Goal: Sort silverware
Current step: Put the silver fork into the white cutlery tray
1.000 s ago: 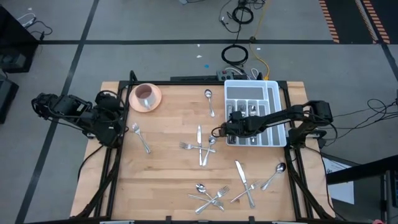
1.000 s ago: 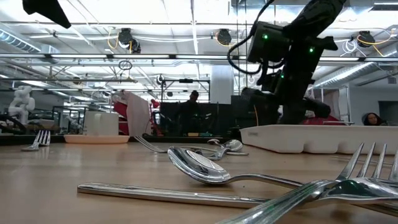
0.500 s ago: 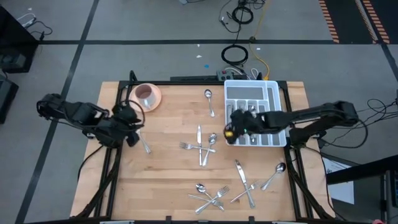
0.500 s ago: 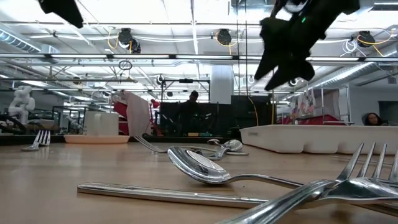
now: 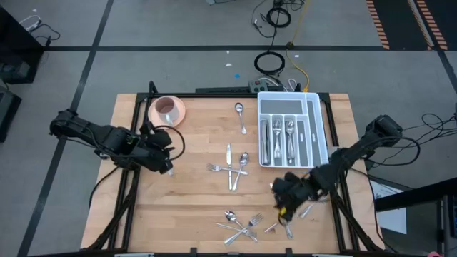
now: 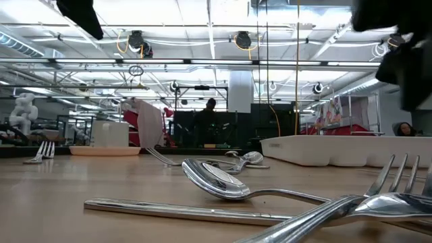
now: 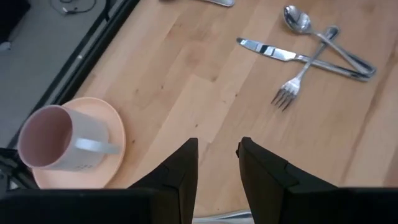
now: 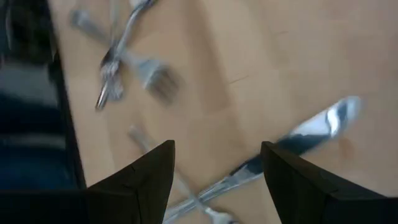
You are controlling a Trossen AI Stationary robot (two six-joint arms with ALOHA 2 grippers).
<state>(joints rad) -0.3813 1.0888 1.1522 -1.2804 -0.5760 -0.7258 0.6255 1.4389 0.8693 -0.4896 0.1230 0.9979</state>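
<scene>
A wooden table (image 5: 200, 193) seen from above, with silverware scattered across it and two dark robot arms reaching in from either side.

The right gripper (image 5: 285, 200) hovers low over the near right part of the table, above a crossed knife and fork (image 5: 283, 216). In its wrist view its two fingers (image 8: 144, 177) stand wide apart with nothing between them, and a knife (image 8: 311, 134) lies on the wood just beyond.

The left gripper (image 5: 163, 161) sits over the left side of the table, near the pink cup (image 5: 167, 108) on its saucer. Its fingers (image 7: 186, 171) are parted only a little and hold nothing.

A white divided tray (image 5: 316, 128) stands at the far right of the table. Three of its compartments already hold silverware (image 5: 277, 137). A lone spoon (image 5: 240, 114) lies just left of the tray. A knife, fork and spoon lie crossed in a centre cluster (image 5: 232, 168). A near pile (image 5: 241, 225) of forks and spoons is tangled at the near edge.

The main risk, as I judge it, lies in the overlaps. The right gripper is above two crossed pieces, so closing there may catch both, or lift one and flick the other across the table. Thin, flat metal on smooth wood may also slide away from the fingers instead of rising. A piece gripped near one end could swing and land in the wrong compartment.
</scene>
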